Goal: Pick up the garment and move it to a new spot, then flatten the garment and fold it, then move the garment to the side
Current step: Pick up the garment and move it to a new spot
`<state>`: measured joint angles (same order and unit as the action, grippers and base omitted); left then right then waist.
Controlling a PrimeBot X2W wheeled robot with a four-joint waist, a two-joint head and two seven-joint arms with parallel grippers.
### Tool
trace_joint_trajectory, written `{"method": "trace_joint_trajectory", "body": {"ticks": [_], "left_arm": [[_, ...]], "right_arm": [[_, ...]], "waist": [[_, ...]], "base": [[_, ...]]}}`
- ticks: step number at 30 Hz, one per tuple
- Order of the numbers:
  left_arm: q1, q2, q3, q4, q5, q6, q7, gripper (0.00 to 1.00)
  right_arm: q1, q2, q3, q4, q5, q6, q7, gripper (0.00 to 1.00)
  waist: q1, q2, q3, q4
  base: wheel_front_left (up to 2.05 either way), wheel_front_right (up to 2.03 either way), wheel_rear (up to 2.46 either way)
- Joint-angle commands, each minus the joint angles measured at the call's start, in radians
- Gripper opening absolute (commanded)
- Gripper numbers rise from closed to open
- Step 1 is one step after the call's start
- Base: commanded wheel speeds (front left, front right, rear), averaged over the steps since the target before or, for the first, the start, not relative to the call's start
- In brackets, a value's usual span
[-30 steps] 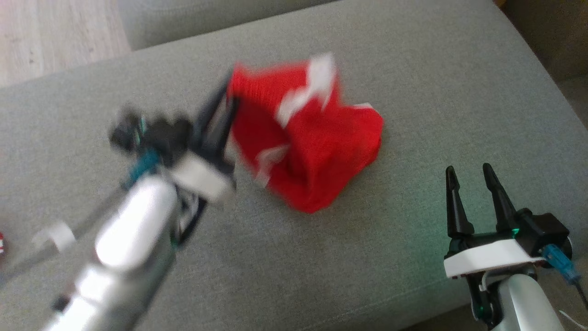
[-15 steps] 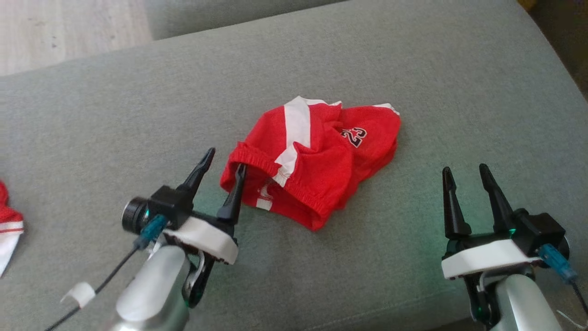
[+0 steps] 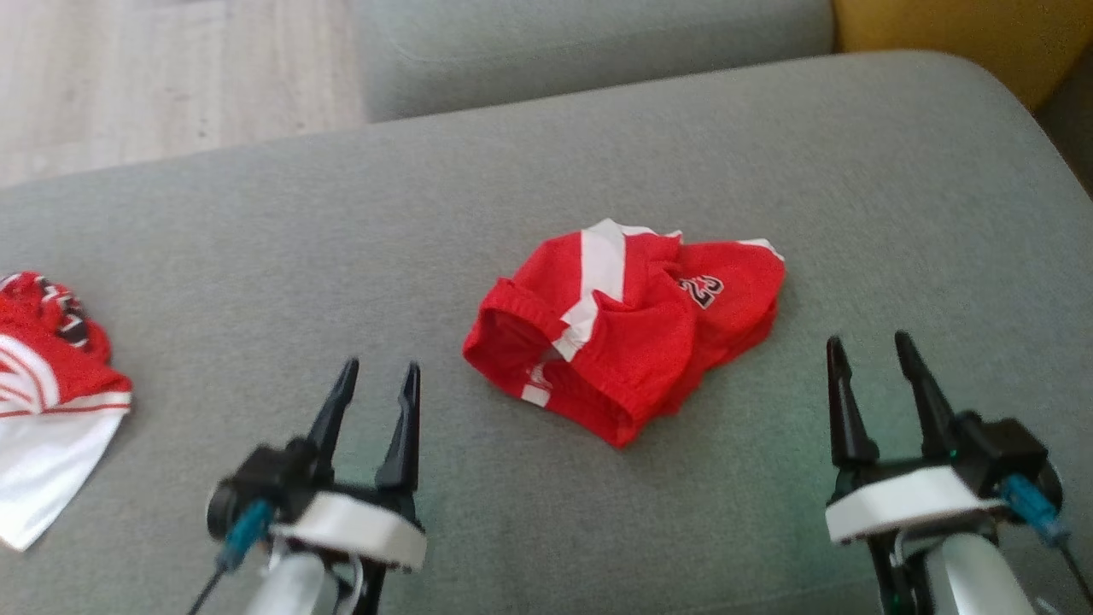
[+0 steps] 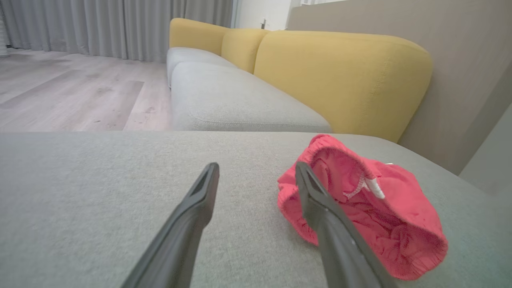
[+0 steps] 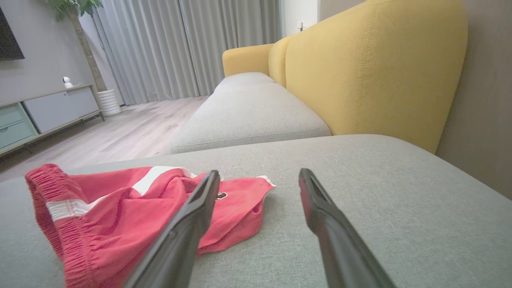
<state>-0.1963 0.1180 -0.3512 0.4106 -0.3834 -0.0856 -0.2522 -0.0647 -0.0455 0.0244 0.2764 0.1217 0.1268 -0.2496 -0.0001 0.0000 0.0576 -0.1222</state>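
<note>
As the red shorts [image 3: 628, 329] lie crumpled at the centre of the grey cushion [image 3: 768, 154], the left gripper [image 3: 381, 366] and right gripper [image 3: 867, 339] flank them on the near side — wide open, empty — seemingly ready for flattening.

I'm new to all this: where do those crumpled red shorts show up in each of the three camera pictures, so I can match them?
Head view: the red shorts lie crumpled near the middle, on the grey seat.
Left wrist view: lower right, with the waistband opening towards the camera.
Right wrist view: lower left.
Shared landmark: the yellow backrest behind the seat.
</note>
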Motion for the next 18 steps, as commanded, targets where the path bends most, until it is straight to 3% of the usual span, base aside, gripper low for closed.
{"method": "trace_joint_trajectory", "body": {"ticks": [1,9,18], "left_arm": [[0.008,-0.006,0.052,-0.054,0.013,0.012,-0.009,1.00],[0.174,-0.052,0.150,-0.162,0.001,0.044,-0.009,1.00],[0.256,-0.062,0.216,-0.185,0.048,0.046,-0.009,1.00]], "right_arm": [[0.000,-0.005,0.023,-0.029,-0.002,0.004,-0.012,1.00],[0.044,-0.005,0.024,-0.031,-0.002,0.004,-0.012,1.00],[0.075,-0.005,0.036,-0.012,0.009,0.004,-0.012,1.00]], "waist": [[0.0001,0.0000,-0.025,0.027],[0.0001,0.0000,-0.056,0.066],[0.0001,0.0000,-0.082,0.089]], "base": [[0.00,0.00,0.00],[0.00,0.00,0.00],[0.00,0.00,0.00]]}}
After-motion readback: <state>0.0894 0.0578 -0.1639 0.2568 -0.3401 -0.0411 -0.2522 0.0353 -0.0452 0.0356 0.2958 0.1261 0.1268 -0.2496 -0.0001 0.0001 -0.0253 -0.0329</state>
